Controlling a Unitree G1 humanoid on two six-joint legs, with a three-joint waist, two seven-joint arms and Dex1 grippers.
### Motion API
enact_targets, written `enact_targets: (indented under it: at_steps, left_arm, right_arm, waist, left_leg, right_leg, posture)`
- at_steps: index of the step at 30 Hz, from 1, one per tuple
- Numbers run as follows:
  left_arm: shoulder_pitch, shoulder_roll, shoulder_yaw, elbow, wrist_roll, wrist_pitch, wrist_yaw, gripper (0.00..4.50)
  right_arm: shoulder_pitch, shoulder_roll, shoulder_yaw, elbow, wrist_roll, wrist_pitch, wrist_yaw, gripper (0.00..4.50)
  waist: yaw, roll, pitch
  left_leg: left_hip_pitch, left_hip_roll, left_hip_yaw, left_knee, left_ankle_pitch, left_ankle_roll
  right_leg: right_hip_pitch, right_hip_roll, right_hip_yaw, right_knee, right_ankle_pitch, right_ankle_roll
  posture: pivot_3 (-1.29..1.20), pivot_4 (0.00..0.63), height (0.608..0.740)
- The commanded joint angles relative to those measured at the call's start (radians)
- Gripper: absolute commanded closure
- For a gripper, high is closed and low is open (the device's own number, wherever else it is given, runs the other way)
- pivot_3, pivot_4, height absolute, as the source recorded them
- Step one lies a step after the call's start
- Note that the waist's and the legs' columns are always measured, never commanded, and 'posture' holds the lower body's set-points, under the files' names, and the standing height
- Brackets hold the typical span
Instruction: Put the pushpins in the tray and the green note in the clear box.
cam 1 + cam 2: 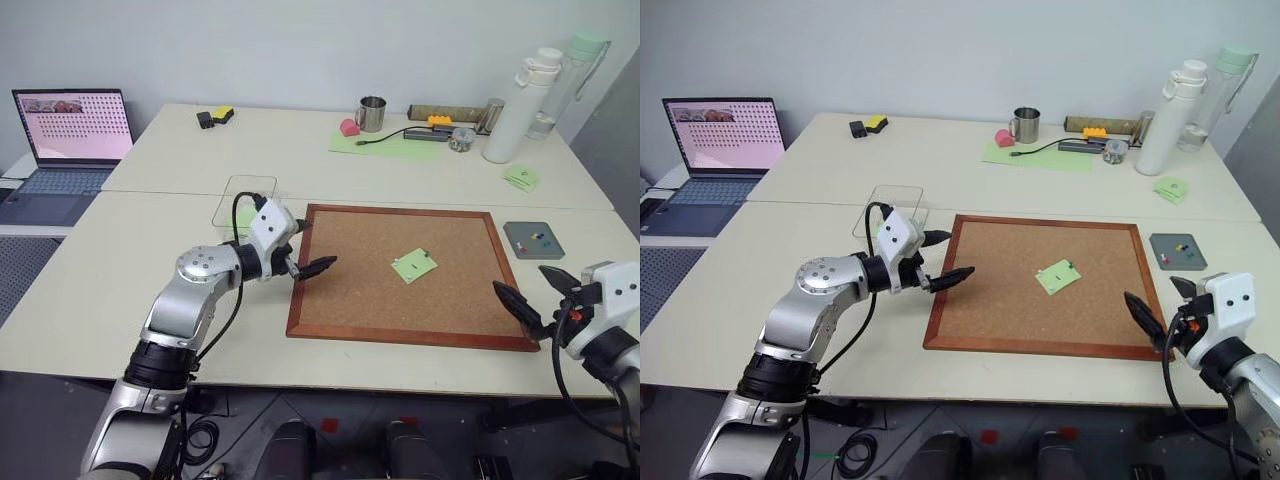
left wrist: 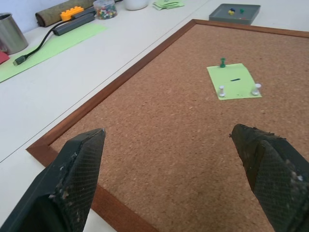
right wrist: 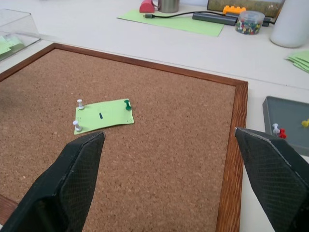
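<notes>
At the far left, about nine o'clock on the table, an open laptop (image 1: 72, 140) faces the robot. Just right of it, near the corkboard's ten-o'clock corner, stands the clear box (image 1: 246, 197), with a pale-green slip lying inside. The left gripper (image 1: 305, 248) hovers over the left edge of the corkboard (image 1: 350, 300), its two black fingers spread wide apart and holding nothing.

On the cork, slightly right of centre, lies the green note (image 1: 414, 265), tilted and pinned flat. Three pushpins (image 3: 80, 104) stand in it: two pale ones at neighbouring corners and a dark green one at another corner.

At twelve o'clock along the table's back edge sit a metal mug (image 1: 371, 113) and a large pale-green sheet (image 1: 385, 145) with a cable across it, then a small jar of pins (image 1: 461, 139) and a white bottle (image 1: 520, 105).

At about three o'clock, just beside the corkboard's right frame, rests the tray (image 1: 533, 240), with a few coloured pins already inside. The right gripper (image 1: 530, 295) hangs near the board's five-o'clock corner, fingers wide apart and empty.
</notes>
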Motion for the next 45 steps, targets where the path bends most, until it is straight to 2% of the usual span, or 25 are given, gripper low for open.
enact_targets:
  at_steps: [1,16,25,34,38,41,45]
  left_arm:
    - [-0.017,-0.006,0.026,-0.018,-0.024,0.009,0.003,0.07]
    - [-0.051,0.007,0.018,0.019,-0.065,0.047,-0.079,0.07]
    - [-0.052,0.005,0.02,0.004,-0.082,0.067,-0.091,0.07]
    - [-0.025,0.029,0.025,-0.08,-0.129,0.116,-0.134,0.07]
    - [-0.027,0.014,0.007,-0.119,-0.157,0.142,-0.145,0.07]
    - [-0.029,-0.004,-0.006,-0.129,-0.173,0.147,-0.154,0.54]
    - [-0.051,-0.025,-0.026,-0.12,-0.184,0.171,-0.154,1.42]
  right_arm:
    - [-0.017,-0.006,-0.042,-0.021,0.025,-0.006,-0.01,0.0]
    - [0.014,0.01,-0.079,-0.028,0.022,-0.019,-0.025,0.0]
    - [-0.016,-0.025,-0.075,-0.015,0.039,0.0,-0.022,0.0]
    - [-0.033,-0.029,-0.028,-0.036,0.061,0.003,-0.012,0.0]
    - [-0.06,-0.055,0.04,-0.027,0.03,-0.009,0.014,0.0]
    - [-0.1,-0.067,0.099,-0.002,-0.002,-0.022,0.024,0.0]
    - [-0.169,-0.046,0.153,0.05,-0.015,-0.031,0.022,0.0]
  waist:
    - [0.0,0.0,0.0]
    - [0.0,0.0,0.0]
    - [0.0,0.0,0.0]
    - [0.0,0.0,0.0]
    - [0.0,0.0,0.0]
    - [0.0,0.0,0.0]
    - [0.0,0.0,0.0]
  left_leg:
    - [0.0,0.0,0.0,0.0,0.0,0.0]
    - [0.0,0.0,0.0,0.0,0.0,0.0]
    - [0.0,0.0,0.0,0.0,0.0,0.0]
    - [0.0,0.0,0.0,0.0,0.0,0.0]
    - [0.0,0.0,0.0,0.0,0.0,0.0]
    - [0.0,0.0,0.0,0.0,0.0,0.0]
    - [0.0,0.0,0.0,0.0,0.0,0.0]
  right_leg:
    - [0.0,0.0,0.0,0.0,0.0,0.0]
    - [0.0,0.0,0.0,0.0,0.0,0.0]
    - [0.0,0.0,0.0,0.0,0.0,0.0]
    - [0.0,0.0,0.0,0.0,0.0,0.0]
    - [0.0,0.0,0.0,0.0,0.0,0.0]
    - [0.0,0.0,0.0,0.0,0.0,0.0]
    - [0.0,0.0,0.0,0.0,0.0,0.0]
  posture:
    - [0.0,0.15,0.74]
    - [0.0,0.15,0.74]
    - [0.0,0.15,0.74]
    - [0.0,0.15,0.74]
    - [0.0,0.15,0.74]
    - [0.0,0.15,0.74]
    - [0.0,0.15,0.74]
